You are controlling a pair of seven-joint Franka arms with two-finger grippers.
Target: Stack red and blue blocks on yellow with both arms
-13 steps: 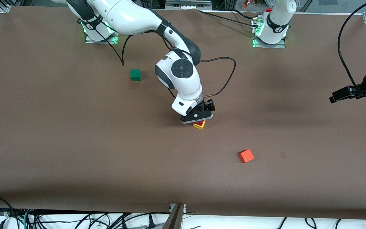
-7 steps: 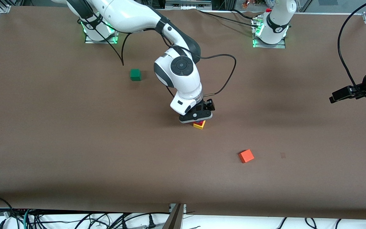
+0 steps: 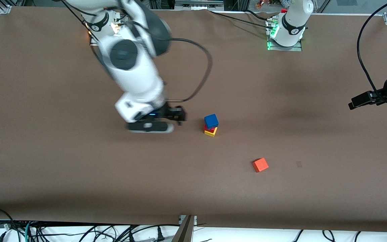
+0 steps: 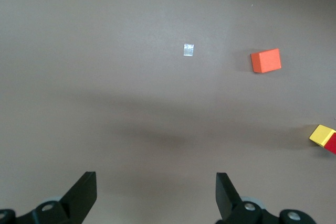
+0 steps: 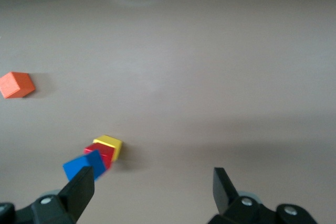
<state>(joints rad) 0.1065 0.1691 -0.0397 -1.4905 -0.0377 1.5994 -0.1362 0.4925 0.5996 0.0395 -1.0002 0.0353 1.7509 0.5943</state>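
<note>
Right tool (image 3: pixel 150 127) withdrawn; blue cube (image 3: pixel 211 120) seemingly skewed.

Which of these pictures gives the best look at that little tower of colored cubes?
The front view: the blue block, red block and yellow cube stand stacked and clear of both arms. The right wrist view shows all three too, slightly blurred, near the open right gripper. The left wrist view catches only a yellow and red sliver at its edge.
</note>
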